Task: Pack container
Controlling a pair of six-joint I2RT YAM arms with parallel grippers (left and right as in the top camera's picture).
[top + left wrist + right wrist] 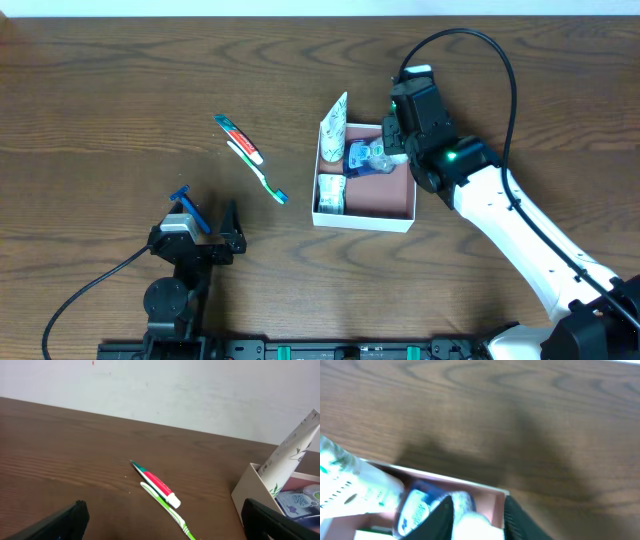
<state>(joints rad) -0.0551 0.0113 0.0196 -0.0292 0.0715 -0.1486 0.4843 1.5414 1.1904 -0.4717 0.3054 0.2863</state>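
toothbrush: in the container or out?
Out. The green toothbrush lies flat on the table, left of the container and beside the small toothpaste tube.

We record a dark wooden table. On it lie a red-and-white toothpaste tube and a green-and-white toothbrush, just beside each other, both set diagonally. A pale wall stands behind.
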